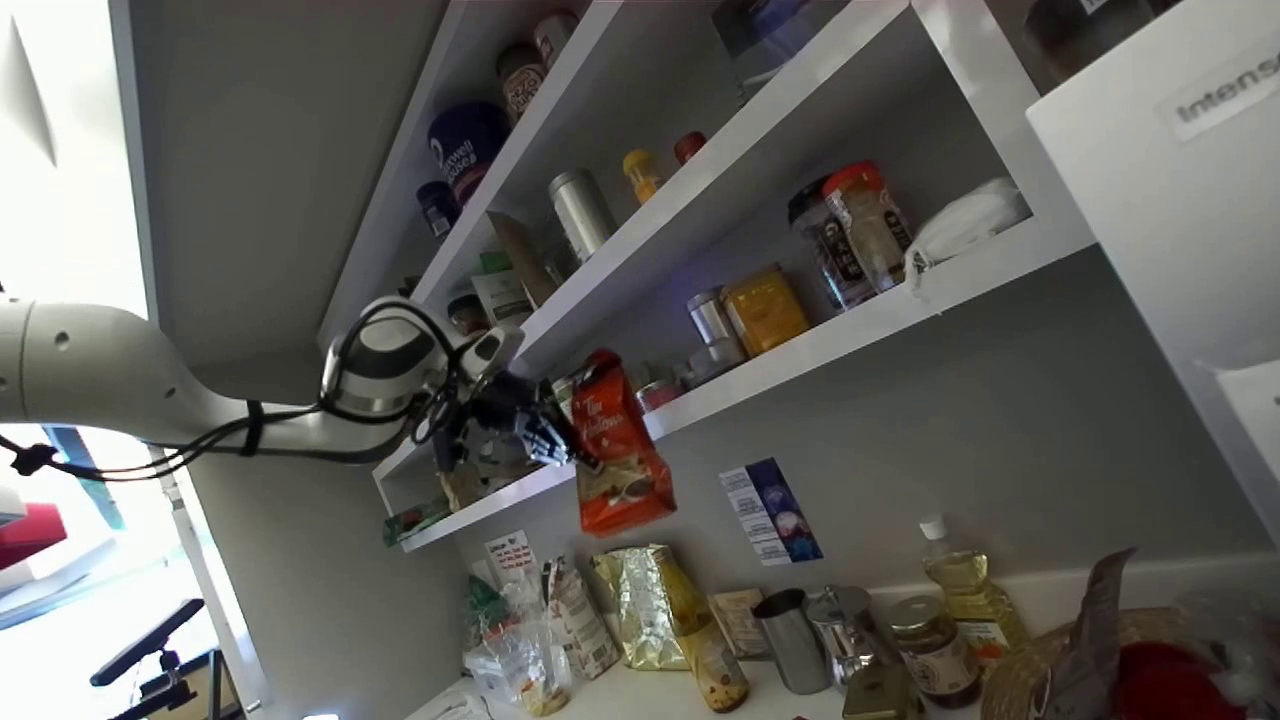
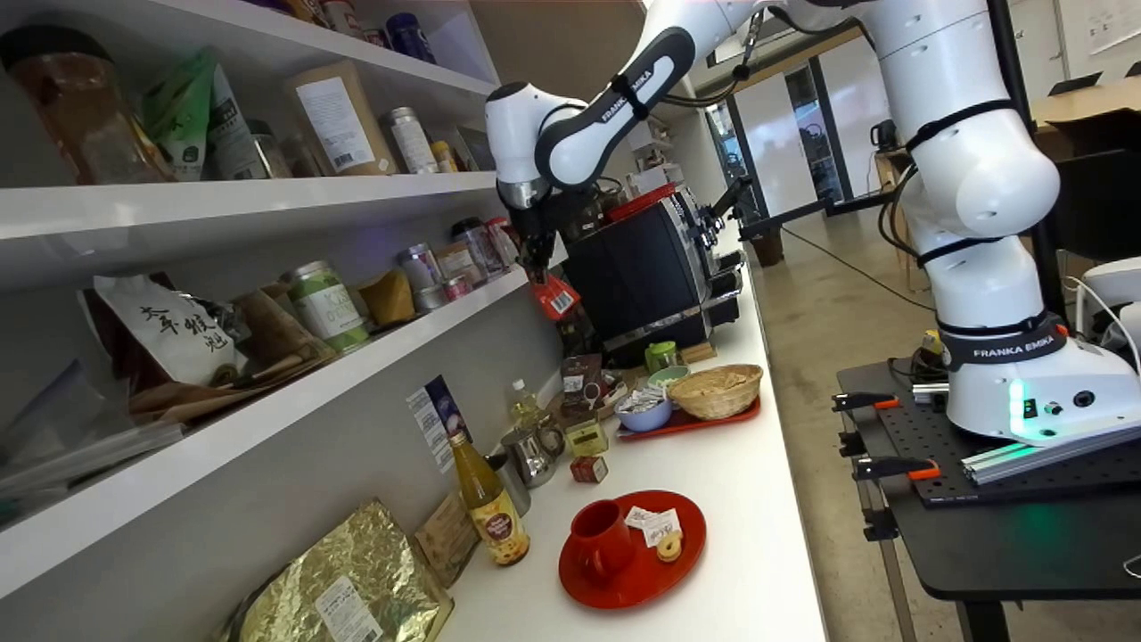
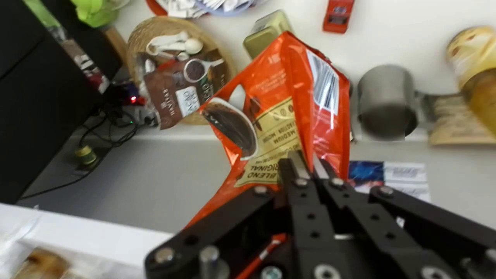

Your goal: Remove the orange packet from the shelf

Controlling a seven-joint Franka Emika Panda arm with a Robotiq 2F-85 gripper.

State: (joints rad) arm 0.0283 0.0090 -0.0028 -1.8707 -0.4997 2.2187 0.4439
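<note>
The orange packet (image 1: 625, 450) is a tall red-orange bag held off the shelf, in front of the shelf's white front edge (image 1: 860, 335). It hangs slightly tilted, with its lower part below that edge. My gripper (image 1: 585, 462) is shut on one side of the packet. In an exterior view the packet (image 2: 558, 299) shows small below the gripper (image 2: 537, 272), near the far end of the shelf (image 2: 267, 421). In the wrist view the gripper's fingertips (image 3: 308, 168) pinch the packet (image 3: 267, 104); the fingers hide part of it. The shelf edge (image 3: 97, 232) shows at lower left.
A yellow-orange box (image 1: 765, 310) and red-lidded jar (image 1: 868, 225) stand on the shelf. Below, the counter holds a yellow bottle (image 2: 495, 508), a gold foil bag (image 2: 348, 571), a red plate (image 2: 660, 571) and a basket (image 2: 718, 390). A black machine (image 2: 651, 276) stands behind the packet.
</note>
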